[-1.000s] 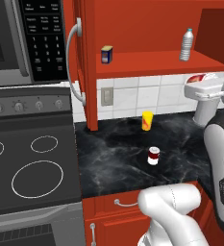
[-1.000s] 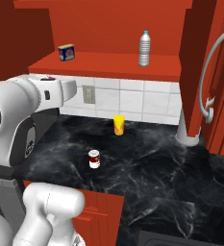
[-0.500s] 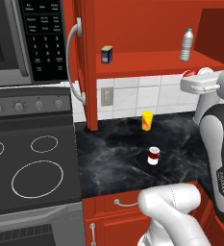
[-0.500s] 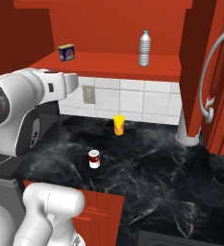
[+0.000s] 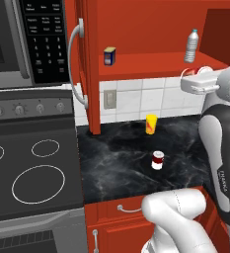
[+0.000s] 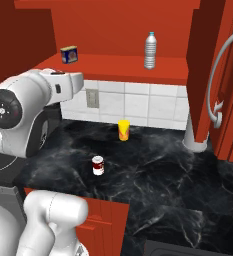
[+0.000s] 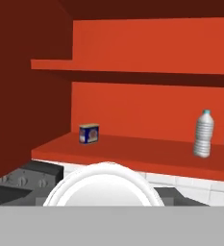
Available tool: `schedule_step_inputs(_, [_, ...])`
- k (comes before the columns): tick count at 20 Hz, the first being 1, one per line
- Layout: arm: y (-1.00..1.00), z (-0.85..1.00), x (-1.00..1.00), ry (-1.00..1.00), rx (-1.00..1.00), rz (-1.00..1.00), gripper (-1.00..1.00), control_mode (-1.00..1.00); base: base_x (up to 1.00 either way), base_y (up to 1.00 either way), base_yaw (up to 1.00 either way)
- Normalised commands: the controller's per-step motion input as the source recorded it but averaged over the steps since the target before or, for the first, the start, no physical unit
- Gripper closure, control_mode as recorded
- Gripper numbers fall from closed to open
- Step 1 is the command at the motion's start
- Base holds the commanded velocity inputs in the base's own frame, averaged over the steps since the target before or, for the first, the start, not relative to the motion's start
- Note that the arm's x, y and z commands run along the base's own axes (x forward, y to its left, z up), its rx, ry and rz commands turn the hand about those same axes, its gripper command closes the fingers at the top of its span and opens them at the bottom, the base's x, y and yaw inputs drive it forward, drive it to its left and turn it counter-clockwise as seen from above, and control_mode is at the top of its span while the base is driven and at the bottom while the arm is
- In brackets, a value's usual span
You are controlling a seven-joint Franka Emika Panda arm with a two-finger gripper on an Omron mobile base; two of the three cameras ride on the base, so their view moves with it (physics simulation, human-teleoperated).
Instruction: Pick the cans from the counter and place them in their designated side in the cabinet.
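Whether the jaws are open or closed cannot be told: a round white shape hides them at the bottom centre of the hand view. The maroon can [image 5: 157,160] stands upright on the counter [image 5: 116,163], frame centre. On the cabinet [image 6: 118,30] shelf sit a blue-and-yellow box [image 6: 68,54], upper left, and a bottle [image 6: 149,50]. A yellow cup [image 6: 123,130] stands by the tiled wall.

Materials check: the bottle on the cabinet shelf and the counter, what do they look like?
Bottle: probably clear plastic, pale translucent ribbed body with a blue cap. Counter: looks like polished black marble, white veining with a slight sheen; being a render, it may be laminate.
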Motion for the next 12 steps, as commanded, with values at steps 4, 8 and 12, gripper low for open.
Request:
schedule_step_inputs(4, [0.02,0.03,0.23,0.00,0.00,0.02,1.00,-1.00,0.00,0.00,0.00])
schedule_step_inputs(8, [0.02,0.06,0.22,0.00,0.00,0.02,1.00,-1.00,0.00,0.00,0.00])
schedule_step_inputs(12, [0.03,0.06,0.22,0.00,0.00,0.02,1.00,-1.00,0.00,0.00,0.00])
